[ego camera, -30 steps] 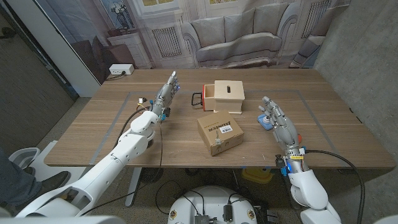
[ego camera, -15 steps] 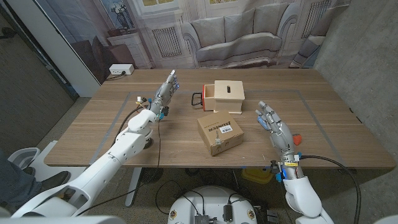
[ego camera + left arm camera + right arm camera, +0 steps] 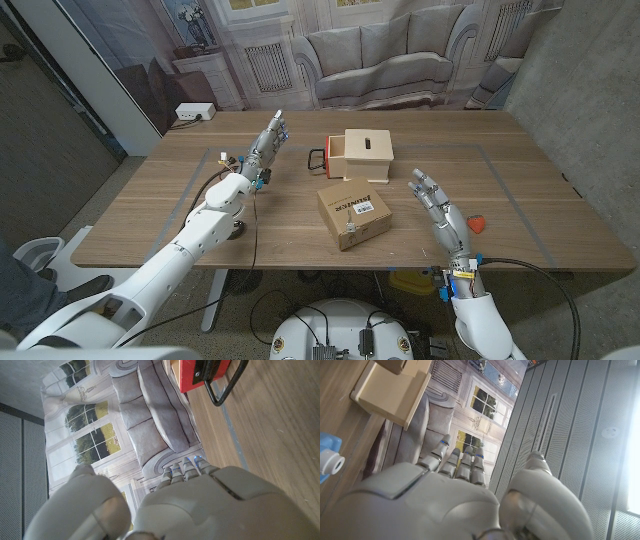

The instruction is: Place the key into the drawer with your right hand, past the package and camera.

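Right hand (image 3: 436,208) hangs empty, fingers spread wide, at frame right between the package (image 3: 353,214) and the red strawberry (image 3: 478,223); left hand (image 3: 265,148) open, upper left.

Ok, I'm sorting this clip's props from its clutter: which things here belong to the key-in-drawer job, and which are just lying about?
Part of the job:
right hand, open
small silver key on the package
wooden drawer box
cardboard package
blue camera

Just lying about:
left hand, open and idle
red strawberry
white socket box at the far left corner
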Robot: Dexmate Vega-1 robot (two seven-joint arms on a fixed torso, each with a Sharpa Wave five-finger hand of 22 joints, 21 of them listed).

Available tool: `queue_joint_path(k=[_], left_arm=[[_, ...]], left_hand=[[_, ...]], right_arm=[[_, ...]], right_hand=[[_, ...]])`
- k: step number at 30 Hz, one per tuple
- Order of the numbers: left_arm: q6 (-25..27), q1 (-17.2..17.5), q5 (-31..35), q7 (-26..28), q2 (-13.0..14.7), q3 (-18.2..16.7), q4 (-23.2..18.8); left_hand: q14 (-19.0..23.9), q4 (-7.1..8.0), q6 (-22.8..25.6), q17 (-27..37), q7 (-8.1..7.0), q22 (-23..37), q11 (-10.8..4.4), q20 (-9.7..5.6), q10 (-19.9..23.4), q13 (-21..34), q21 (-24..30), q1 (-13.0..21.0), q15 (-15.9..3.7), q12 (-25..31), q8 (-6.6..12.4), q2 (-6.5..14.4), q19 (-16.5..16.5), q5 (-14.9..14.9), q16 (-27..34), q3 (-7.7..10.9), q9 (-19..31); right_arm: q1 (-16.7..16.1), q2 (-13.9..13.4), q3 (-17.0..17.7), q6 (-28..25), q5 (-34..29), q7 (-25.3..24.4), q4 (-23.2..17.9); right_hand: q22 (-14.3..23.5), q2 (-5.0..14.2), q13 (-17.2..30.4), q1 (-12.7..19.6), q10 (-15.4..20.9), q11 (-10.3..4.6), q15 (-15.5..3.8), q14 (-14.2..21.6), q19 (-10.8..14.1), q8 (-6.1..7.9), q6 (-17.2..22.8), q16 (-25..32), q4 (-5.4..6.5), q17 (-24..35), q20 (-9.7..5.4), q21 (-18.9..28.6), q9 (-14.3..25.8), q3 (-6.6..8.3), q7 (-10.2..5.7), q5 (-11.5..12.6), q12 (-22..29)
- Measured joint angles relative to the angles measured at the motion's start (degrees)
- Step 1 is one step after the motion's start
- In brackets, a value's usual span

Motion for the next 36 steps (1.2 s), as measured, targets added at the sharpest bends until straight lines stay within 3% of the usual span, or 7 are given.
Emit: queue_joint_path(k=[4, 10, 13, 15, 25, 28, 36], left_arm=[[-0.1, -0.11, 0.05, -0.18, 0.05, 0.02, 0.15], [-0.31, -0.21, 0.09, -0.49, 0.12, 0.04, 0.33], [-0.57, -0.21, 0.09, -0.82, 0.22, 0.04, 0.4], [-0.65, -0.21, 0.09, -0.87, 0.24, 0.04, 0.4], [-1.08, 0.31, 0.09, -1.11, 0.72, -0.19, -0.01], [-1.08, 0.45, 0.09, -1.11, 0.92, -0.22, -0.26], [-1.14, 0.82, 0.2, -1.22, 1.41, -0.36, -1.08]], left_hand=[[0.0, 0.0, 0.03, 0.0, -0.03, 0.0, 0.0, 0.0, 0.0, 0.0, 0.0, 0.01, 0.0, 0.0, 0.0, 0.01, 0.0, 0.0, 0.0, 0.0, 0.0], [0.0, 0.0, 0.22, 0.0, -0.22, 0.0, 0.0, 0.0, 0.0, 0.0, 0.0, 0.23, 0.0, 0.0, 0.0, 0.23, 0.0, 0.0, 0.0, 0.0, 0.0], [0.0, 0.0, 0.21, 0.0, -0.22, 0.0, 0.0, 0.0, 0.0, 0.0, 0.0, 0.23, 0.0, 0.0, 0.0, 0.23, 0.0, 0.0, 0.0, 0.0, 0.0], [0.0, 0.0, 0.21, 0.0, -0.22, 0.0, 0.0, 0.0, 0.0, 0.0, 0.0, 0.24, 0.0, 0.0, 0.0, 0.23, 0.0, 0.0, 0.0, 0.0, 0.0], [0.0, 0.26, 0.21, 0.01, -0.22, 0.0, 0.02, 0.0, 0.01, 0.0, 0.0, 0.46, 0.0, 0.0, 0.0, 0.0, 0.0, 0.0, 0.0, -0.24, 0.0], [0.0, 0.26, 0.21, 0.01, -0.21, 0.0, 0.32, 0.0, 0.31, 0.0, 0.0, 0.46, 0.0, 0.0, 0.0, 0.0, 0.0, 0.0, 0.0, -0.24, 0.0], [0.2, 0.26, 0.21, 0.01, -0.21, 0.0, 0.32, 0.0, 0.3, 0.0, 0.0, 0.46, -0.2, 0.0, 0.0, 0.0, 0.0, 0.0, 0.0, -0.24, 0.0]], right_arm=[[-0.48, 1.66, 1.09, 1.4, -3.71, -1.42, 0.27], [-1.09, 3.8, 2.51, 2.84, -8.26, -3.1, 0.48], [-1.09, 3.8, 2.51, 3.58, -10.15, -3.83, 0.48], [-1.63, 6.11, 4.04, 4.09, -11.87, -4.44, 0.79], [-2.19, 8.76, 5.92, 6.24, -18.17, -6.78, 1.08], [-2.19, 8.76, 5.92, 6.91, -20.89, -7.81, 1.08], [-3.05, 12.24, 8.94, 7.16, -29.47, -11.87, 0.4]], right_hand=[[0.0, 0.11, 0.0, 0.7, 0.96, -0.49, -0.34, 0.73, 0.35, 0.19, 0.57, 0.0, -0.49, 0.0, 0.11, -0.22, 0.0, 0.16, -0.57, 0.04, 0.23], [0.0, -0.31, 0.0, 2.4, 3.09, -2.46, -0.32, 2.56, 1.65, 0.67, 2.88, 0.0, -1.64, 0.0, 0.23, -0.61, 0.0, 0.53, -2.88, 0.49, 0.67], [0.0, -0.38, 0.0, 2.92, 3.16, -2.52, -0.43, 2.85, 2.05, 0.67, 3.44, 0.0, -2.07, 0.0, 0.0, -0.61, -0.01, 0.48, -3.44, 0.48, 0.67], [0.0, -0.21, 0.0, 3.09, 3.16, -2.52, -0.43, 2.85, 2.05, 0.67, 3.73, 0.0, -2.07, 0.0, 0.0, -0.61, -0.01, 0.48, -3.73, 0.48, 0.67], [0.0, 0.21, 0.0, 4.9, 3.87, -3.24, -0.43, 3.45, 2.65, 1.04, 4.83, 0.0, -2.93, 0.0, 0.01, -1.01, -0.01, 1.35, -4.83, 0.91, 0.66], [0.0, 0.69, 0.0, 5.36, 4.1, -3.47, -0.21, 3.68, 3.26, 1.04, 5.38, 0.0, -3.22, 0.0, 0.0, -1.01, -0.01, 1.63, -5.39, 1.12, 0.66], [0.0, 0.95, -0.01, 6.36, 4.59, -3.76, -0.23, 4.3, 3.69, 1.04, 5.93, 0.0, -3.65, 0.0, -0.01, -1.01, -0.01, 2.07, -5.94, 1.33, 0.66]])
